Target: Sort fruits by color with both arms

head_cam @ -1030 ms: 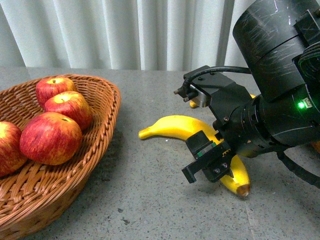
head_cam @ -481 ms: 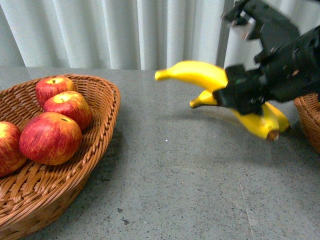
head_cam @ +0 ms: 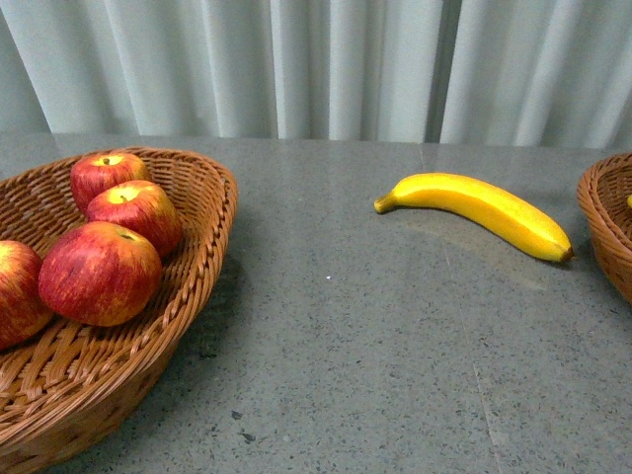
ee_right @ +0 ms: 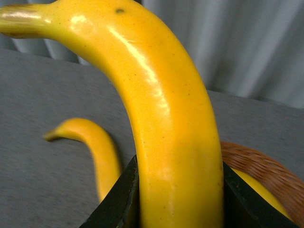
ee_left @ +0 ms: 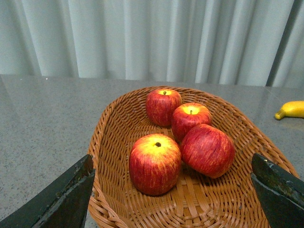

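Observation:
Several red apples (head_cam: pixel 99 272) streaked with yellow lie in the left wicker basket (head_cam: pixel 202 178). One yellow banana (head_cam: pixel 474 212) lies on the grey table, right of centre. Neither arm shows in the front view. In the left wrist view my left gripper (ee_left: pixel 172 190) hangs open over the basket (ee_left: pixel 109 123), its fingers (ee_left: pixel 61 199) wide apart on either side of the apples (ee_left: pixel 154 164). My right gripper (ee_right: pixel 180 204) is shut on a second banana (ee_right: pixel 171 133), held up above the table. The lying banana (ee_right: pixel 95 147) shows behind it.
A second wicker basket (head_cam: pixel 607 222) stands at the right edge, with a bit of yellow inside it (ee_right: pixel 259 187); its rim (ee_right: pixel 256 164) is just behind the held banana. A pale curtain hangs along the table's far side.
My right arm has lifted one banana off the table and carried it right, out of the front view. The other banana stays where it lay. The apples have not moved.

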{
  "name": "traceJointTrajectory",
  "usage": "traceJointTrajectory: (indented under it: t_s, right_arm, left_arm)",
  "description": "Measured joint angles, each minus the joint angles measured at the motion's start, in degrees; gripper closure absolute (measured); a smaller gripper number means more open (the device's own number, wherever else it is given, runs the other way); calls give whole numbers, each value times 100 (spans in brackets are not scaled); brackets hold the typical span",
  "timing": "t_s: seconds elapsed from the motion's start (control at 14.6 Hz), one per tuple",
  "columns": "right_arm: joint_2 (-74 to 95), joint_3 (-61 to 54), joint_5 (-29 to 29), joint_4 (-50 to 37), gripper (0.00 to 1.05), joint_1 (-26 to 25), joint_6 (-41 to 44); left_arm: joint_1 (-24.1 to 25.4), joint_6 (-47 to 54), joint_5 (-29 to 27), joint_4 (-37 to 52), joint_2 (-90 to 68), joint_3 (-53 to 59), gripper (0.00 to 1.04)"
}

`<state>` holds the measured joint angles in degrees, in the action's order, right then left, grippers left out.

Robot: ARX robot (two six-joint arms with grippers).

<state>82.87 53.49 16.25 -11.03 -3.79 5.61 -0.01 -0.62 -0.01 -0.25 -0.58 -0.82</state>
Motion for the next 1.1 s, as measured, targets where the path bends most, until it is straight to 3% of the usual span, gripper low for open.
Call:
traceJointTrajectory:
  t_s: [0.27,0.48,0.55,0.62,0.76,0.82,1.1]
  right_arm:
    - [-90,-595,179,-57,70,-1587,1652]
    - [-94,-876,431,223,70,-1871,2288]
    - [-133,-938,501,332,70,-1864,2409]
    - [-205,-955,522,428,59,-1827,2459]
    - [-518,-911,586,535,30,-1707,2435]
    - [-634,-649,581,640,4,-1364,2267]
    - [-463,199,382,682,7,-70,1567]
  left_arm:
    - [0,2,0,0,0,0,7]
    - [0,2,0,0,0,0,7]
    - [0,2,0,0,0,0,7]
    - [0,0,-2,-2,0,0,7]
    - [0,2,0,0,0,0,7]
    - [0,2,0,0,0,0,7]
    - [0,2,0,-2,0,0,7]
